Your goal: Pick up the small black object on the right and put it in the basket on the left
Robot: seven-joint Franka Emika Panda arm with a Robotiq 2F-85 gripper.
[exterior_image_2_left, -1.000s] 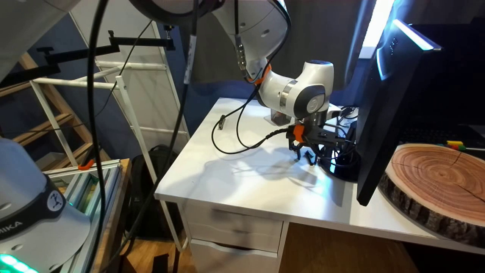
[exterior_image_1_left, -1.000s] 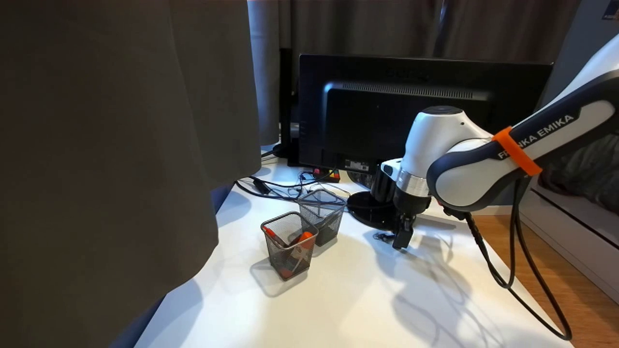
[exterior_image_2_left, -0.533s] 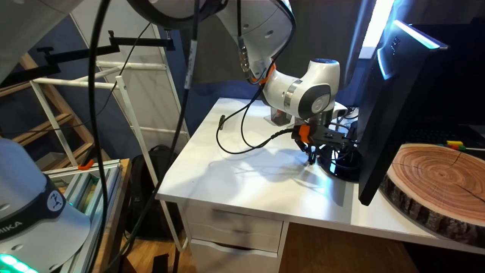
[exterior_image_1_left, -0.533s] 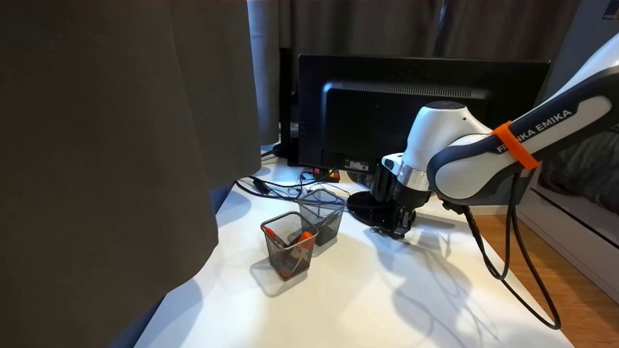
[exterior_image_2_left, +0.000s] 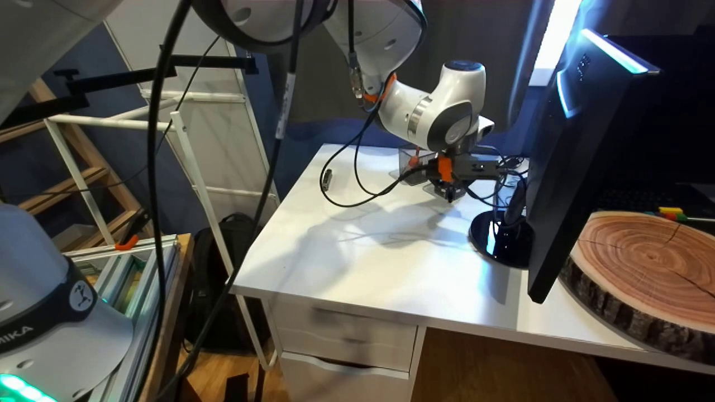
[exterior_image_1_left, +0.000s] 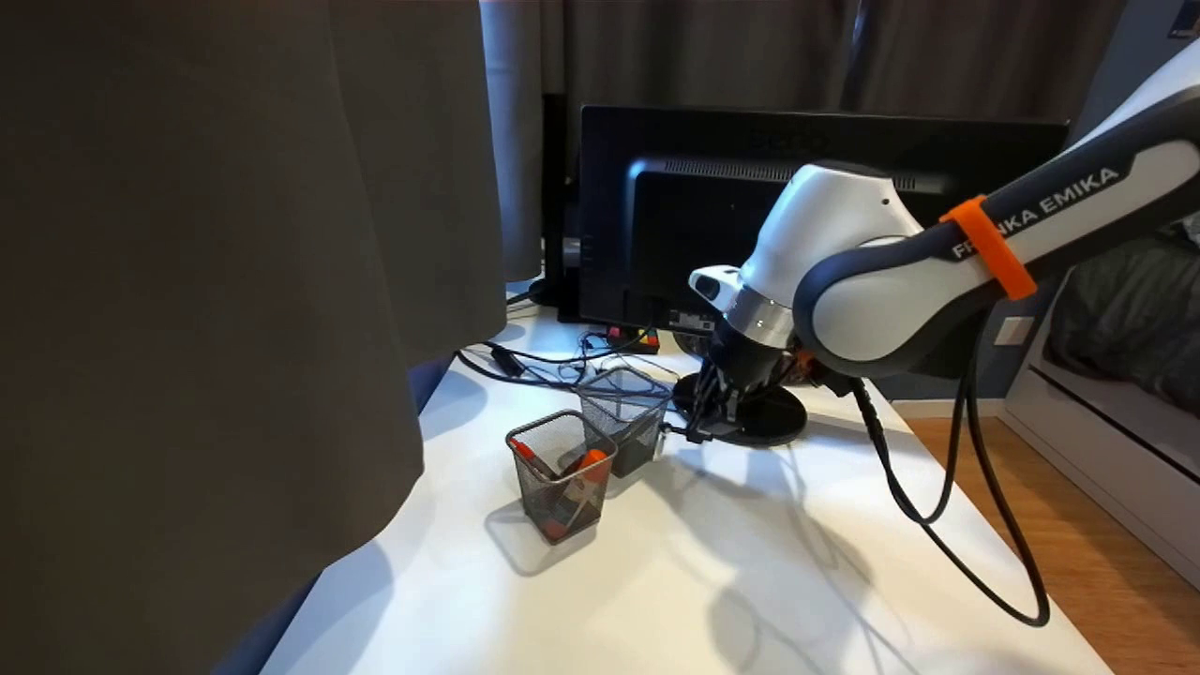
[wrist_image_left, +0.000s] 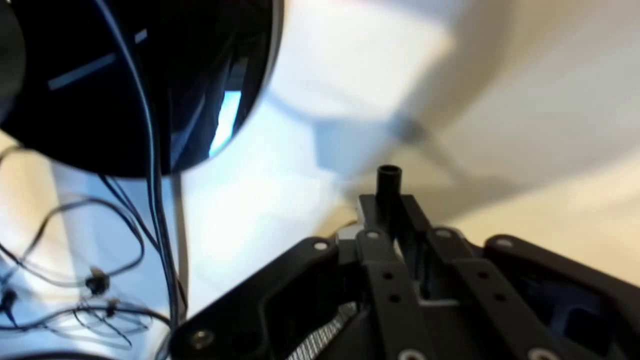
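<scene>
The small black object [wrist_image_left: 389, 184] looks like a short hollow tube in the wrist view. Both fingertips of my gripper [wrist_image_left: 389, 206] clamp it, and its round end sticks out beyond them. In an exterior view my gripper [exterior_image_1_left: 701, 431] hangs above the desk, just right of the rear mesh basket [exterior_image_1_left: 647, 442]. A second mesh basket [exterior_image_1_left: 537, 497] stands in front and further left there, holding pens and something orange. From a different angle, my gripper [exterior_image_2_left: 450, 192] covers part of the baskets.
The round black monitor base [exterior_image_1_left: 771, 417] lies close behind my gripper, below the large monitor [exterior_image_2_left: 586, 156]. Loose cables [wrist_image_left: 125, 240] run beside the base. A small dark item [exterior_image_2_left: 327, 180] lies on the white desk [exterior_image_2_left: 357, 262], and a wood slab [exterior_image_2_left: 648, 257] sits beyond the monitor.
My gripper came down beside the monitor base and shut on the black object. It then rose and moved toward the baskets with the object between its fingers.
</scene>
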